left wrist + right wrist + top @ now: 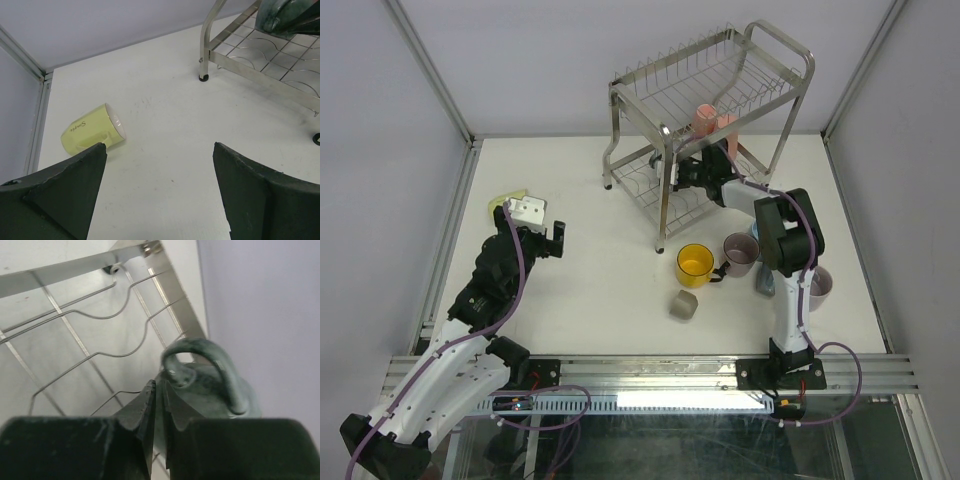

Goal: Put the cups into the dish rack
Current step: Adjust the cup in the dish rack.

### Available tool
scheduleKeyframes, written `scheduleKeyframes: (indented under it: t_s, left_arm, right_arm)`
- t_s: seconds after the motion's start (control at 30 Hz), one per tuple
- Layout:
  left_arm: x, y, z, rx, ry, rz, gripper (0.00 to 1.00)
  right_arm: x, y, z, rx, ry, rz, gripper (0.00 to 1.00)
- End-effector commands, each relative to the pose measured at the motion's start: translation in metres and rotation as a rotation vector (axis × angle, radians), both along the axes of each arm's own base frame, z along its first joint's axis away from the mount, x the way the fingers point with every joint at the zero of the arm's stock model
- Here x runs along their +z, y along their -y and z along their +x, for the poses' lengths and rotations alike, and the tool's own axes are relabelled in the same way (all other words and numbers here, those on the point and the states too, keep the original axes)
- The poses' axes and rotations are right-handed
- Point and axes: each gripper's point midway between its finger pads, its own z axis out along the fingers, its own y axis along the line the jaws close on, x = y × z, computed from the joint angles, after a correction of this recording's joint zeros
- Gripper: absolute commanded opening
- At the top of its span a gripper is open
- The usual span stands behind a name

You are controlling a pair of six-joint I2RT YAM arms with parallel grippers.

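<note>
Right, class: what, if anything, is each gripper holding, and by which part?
Left gripper: nothing, jaws open. Right gripper: jaws almost shut against the dark green mug near its handle, in the dish rack; whether they grip it cannot be told.

Top camera high, looking down; wrist cameras close, low (all share dish rack (pixel 690 80)).

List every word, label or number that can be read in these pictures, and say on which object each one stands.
"Simple" (slanted script, read with some doubt): on the side of the pale yellow-green mug, which lies on its side on the table, in the left wrist view.
No other text can be read: the dish rack and the dark green mug show no writing.
</note>
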Motion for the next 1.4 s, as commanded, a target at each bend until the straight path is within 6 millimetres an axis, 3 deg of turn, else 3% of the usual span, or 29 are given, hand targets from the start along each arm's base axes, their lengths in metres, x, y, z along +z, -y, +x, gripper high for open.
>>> scheduleKeyframes:
  t_s: [0.0, 0.13, 0.27, 0.4, 0.47, 0.7, 0.83, 1.03, 1.17, 1.37]
  left_arm:
    - [0.012, -0.006, 0.001, 0.018, 0.043, -0.004, 0.86]
    - [0.014, -0.006, 0.001, 0.018, 0.048, -0.007, 0.86]
    - [0.015, -0.006, 0.0, 0.015, 0.051, -0.009, 0.86]
    - [0.016, -0.005, 0.0, 0.009, 0.052, -0.01, 0.86]
    - [0.015, -0.004, 0.0, 0.006, 0.051, -0.01, 0.86]
    - [0.012, 0.003, 0.0, -0.031, 0.039, -0.017, 0.85]
    - [0.001, 0.057, -0.001, -0.293, -0.028, -0.106, 0.8]
    - [0.002, 0.132, 0.014, -0.53, -0.116, -0.472, 0.74]
    - [-0.001, 0.146, 0.043, -0.547, 0.023, -0.542, 0.67]
    - [-0.008, 0.163, 0.095, -0.539, 0.224, -0.454, 0.6]
  right_arm:
    - [0.001, -0.011, -0.016, 0.061, -0.029, -0.055, 0.12]
    - [-0.005, -0.016, -0.031, 0.079, -0.077, -0.072, 0.12]
    - [0.006, -0.013, -0.034, 0.077, -0.062, -0.067, 0.12]
    - [0.026, -0.003, -0.032, 0.057, -0.016, -0.05, 0.12]
    - [0.032, 0.005, -0.034, 0.033, -0.032, -0.028, 0.22]
    - [0.05, 0.031, -0.044, -0.012, -0.086, 0.018, 0.27]
    - [0.048, 0.046, -0.052, -0.048, -0.169, -0.005, 0.33]
    - [0.042, 0.06, -0.079, -0.077, -0.32, -0.028, 0.35]
    - [0.042, 0.067, -0.102, -0.113, -0.436, -0.025, 0.35]
    - [0.046, 0.073, -0.136, -0.118, -0.544, -0.004, 0.35]
